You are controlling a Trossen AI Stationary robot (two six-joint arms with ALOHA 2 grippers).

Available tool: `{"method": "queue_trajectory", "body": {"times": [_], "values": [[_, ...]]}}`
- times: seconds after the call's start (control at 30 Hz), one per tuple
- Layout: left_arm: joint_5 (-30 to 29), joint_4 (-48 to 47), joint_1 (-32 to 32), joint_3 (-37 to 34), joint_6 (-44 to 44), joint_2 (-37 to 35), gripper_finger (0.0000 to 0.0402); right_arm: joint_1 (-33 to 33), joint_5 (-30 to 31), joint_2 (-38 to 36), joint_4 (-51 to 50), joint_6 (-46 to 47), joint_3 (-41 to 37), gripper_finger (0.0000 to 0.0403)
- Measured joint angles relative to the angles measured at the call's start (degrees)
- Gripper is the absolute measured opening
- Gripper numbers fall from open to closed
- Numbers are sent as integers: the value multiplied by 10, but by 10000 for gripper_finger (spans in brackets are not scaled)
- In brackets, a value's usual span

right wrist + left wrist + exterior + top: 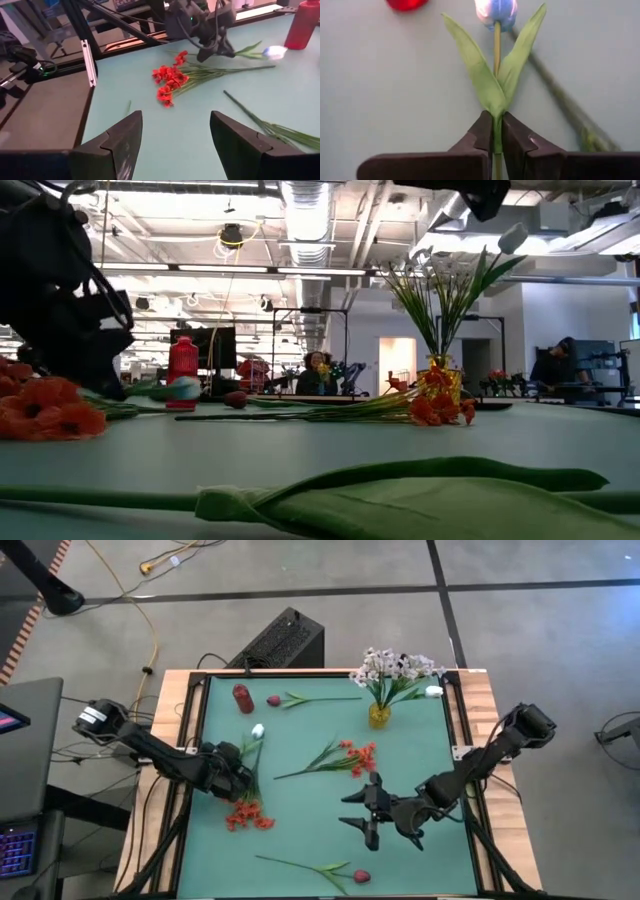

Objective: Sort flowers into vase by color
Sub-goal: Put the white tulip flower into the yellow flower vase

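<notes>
My left gripper (238, 768) (495, 120) sits at the mat's left side, shut on the white bud's stem. The white bud (258, 730) (496, 9) points toward the red vase (243, 698) (406, 4). An orange-red spray (248, 815) (167, 80) lies just near of that gripper. A second orange-red spray (350, 755) lies mid-mat. One dark pink bud (274, 700) lies by the red vase, another (361, 876) at the near edge. White blossoms (398, 667) stand in the yellow vase (380, 715). My right gripper (345, 810) (175, 130) hovers open, right of centre, touching nothing. My left gripper pinches the white bud's green stem (497, 136) between its two fingers, just below where the two leaves branch off. The fingers lie along the stem, which runs straight out ahead of them. Whether the flower is lifted off the mat cannot be told.
The green mat (420, 770) is framed by dark rails (468, 790) on a wooden table. A black box (285, 638) and cables lie beyond the far edge. A long leafy stem (400, 485) fills the low view's foreground. A person (318, 372) shows in the room behind.
</notes>
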Motion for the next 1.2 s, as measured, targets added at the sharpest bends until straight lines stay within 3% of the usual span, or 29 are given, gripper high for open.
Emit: {"method": "queue_trajectory", "body": {"times": [0.23,0.53,0.63,0.83,1.03,1.2], "values": [[-57,112,0,0,142,-48,11,15,0,0,-17,7,0,260],[-67,402,0,1,434,-127,10,12,26,0,-65,20,0,260],[-17,516,0,1,538,-140,10,5,51,0,-62,20,0,260],[137,705,0,1,681,-136,9,-26,62,0,-36,6,0,260],[284,849,0,2,716,-95,9,-65,53,6,66,-114,0,260],[335,930,0,2,718,-38,9,-92,-22,12,148,-206,0,260]]}}
